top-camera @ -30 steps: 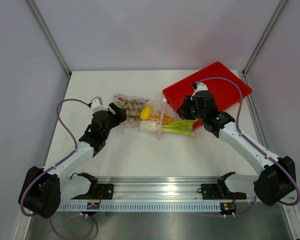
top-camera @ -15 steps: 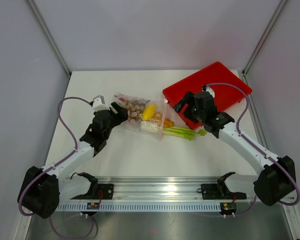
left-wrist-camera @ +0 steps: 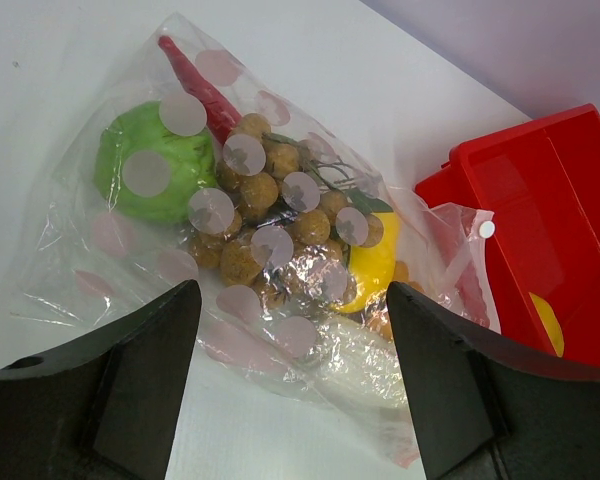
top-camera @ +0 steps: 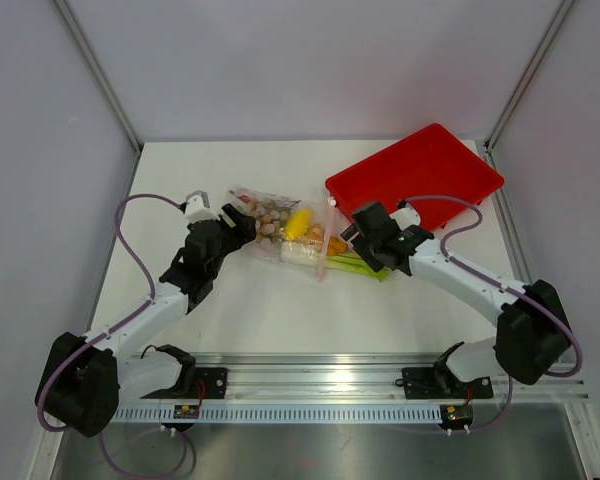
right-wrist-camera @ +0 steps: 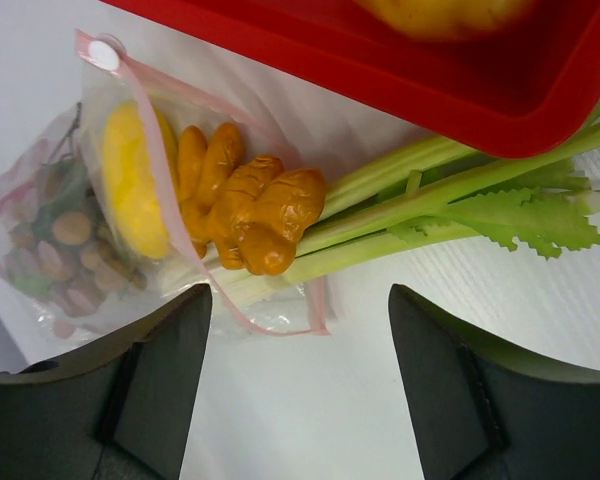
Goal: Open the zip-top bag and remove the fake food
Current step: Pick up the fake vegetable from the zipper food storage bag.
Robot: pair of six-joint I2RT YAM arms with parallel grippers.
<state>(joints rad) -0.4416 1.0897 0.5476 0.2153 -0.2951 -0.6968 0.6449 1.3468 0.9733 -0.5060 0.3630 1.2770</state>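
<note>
Well, the zip-top bag [top-camera: 280, 232] lies on the table [top-camera: 260, 310], mouth open, celery [right-wrist-camera: 430, 190] poking out beside the red tray [top-camera: 430, 165]. Left claw [left-wrist-camera: 292, 340] and right claw [right-wrist-camera: 298, 320] both gape empty; emptying's underway, and next the right should pinch that celery.

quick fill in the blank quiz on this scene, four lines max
The long green ___ pokes out of the mouth of the zip-top bag.
The tray beside the bag is ___ in colour.
The left claw and right claw both stand ___.
The round green fruit lies ___ the bag.

Missing words: celery; red; open; inside
</note>
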